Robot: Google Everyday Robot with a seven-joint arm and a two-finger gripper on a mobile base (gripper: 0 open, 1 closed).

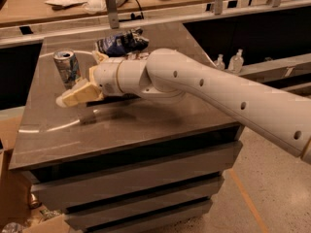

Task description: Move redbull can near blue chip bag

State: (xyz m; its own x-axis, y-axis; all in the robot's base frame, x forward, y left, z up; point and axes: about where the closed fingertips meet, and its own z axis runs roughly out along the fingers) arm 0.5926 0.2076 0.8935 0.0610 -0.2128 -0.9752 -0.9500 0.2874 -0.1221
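The redbull can stands upright near the back left of the dark counter top. The blue chip bag lies wrinkled at the back middle of the counter, to the right of the can and apart from it. My gripper is low over the counter, just in front of the can and a little to its right. It does not hold the can. The white arm reaches in from the right and covers the counter in front of the blue bag.
A bit of a tan bag peeks out behind my wrist. A wooden bench with papers and cables runs behind the counter. Two small bottles stand at the right. A cardboard box sits at the lower left.
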